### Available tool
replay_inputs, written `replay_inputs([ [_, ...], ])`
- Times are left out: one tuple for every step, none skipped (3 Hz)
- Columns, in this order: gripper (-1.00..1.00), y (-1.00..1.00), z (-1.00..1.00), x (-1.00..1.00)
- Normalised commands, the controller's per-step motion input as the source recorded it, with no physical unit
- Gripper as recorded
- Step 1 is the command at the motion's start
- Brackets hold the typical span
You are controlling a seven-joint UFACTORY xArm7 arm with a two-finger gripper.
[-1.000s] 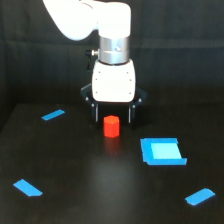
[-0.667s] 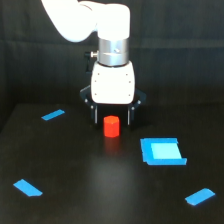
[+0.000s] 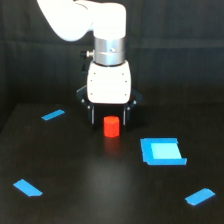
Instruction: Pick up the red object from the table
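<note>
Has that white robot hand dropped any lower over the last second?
Barely. The gripper has hardly come down: its black jaws now sit level with the red object, one each side, much as they did earlier. The object has not moved relative to the blue square.

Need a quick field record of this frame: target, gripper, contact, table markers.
target: red object, upright on the table
gripper: gripper open, a finger on each side of the red object, just behind it as seen
contact: cannot tell whether fingers touch it; not lifted
markers: blue square patch to the exterior view's right of the target; blue strips at far left, near left, near right
task state: pick not yet done
</note>
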Motion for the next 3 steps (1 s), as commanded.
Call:
replay_inputs([
  [-0.69, 0.06, -0.06, -0.11],
  [-0.86, -0.06, -0.04, -0.14],
  [-0.79, -0.06, 0.01, 0.04],
])
